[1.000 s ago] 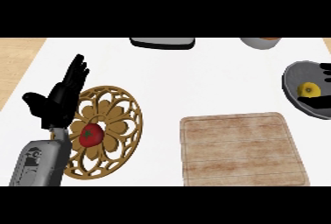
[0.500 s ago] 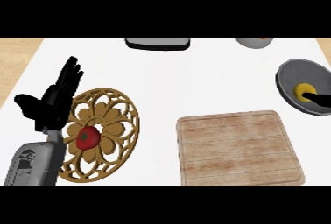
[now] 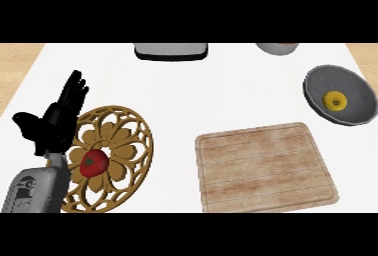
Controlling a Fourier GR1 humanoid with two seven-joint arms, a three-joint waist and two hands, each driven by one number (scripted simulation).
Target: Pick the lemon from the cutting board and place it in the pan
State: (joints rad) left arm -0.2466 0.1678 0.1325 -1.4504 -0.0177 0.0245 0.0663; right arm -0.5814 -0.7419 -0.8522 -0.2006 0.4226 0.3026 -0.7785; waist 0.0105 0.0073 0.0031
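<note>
A yellow lemon point(image 3: 337, 101) lies inside the dark grey pan point(image 3: 356, 82) at the right of the counter. The wooden cutting board point(image 3: 263, 167) lies bare at lower centre right. My left hand point(image 3: 55, 122) rests open at the left, fingers straight and pointing up, beside a wooden trivet. My right hand is out of the picture.
A carved wooden trivet point(image 3: 117, 130) with a red tomato point(image 3: 93, 162) on it lies at lower left, right of my left forearm. A dark tray with a white top point(image 3: 170, 51) and a grey bowl point(image 3: 277, 48) stand along the far edge.
The whole view has slid leftward, bringing the pan and lemon further into the picture. My left hand stays open beside the trivet.
</note>
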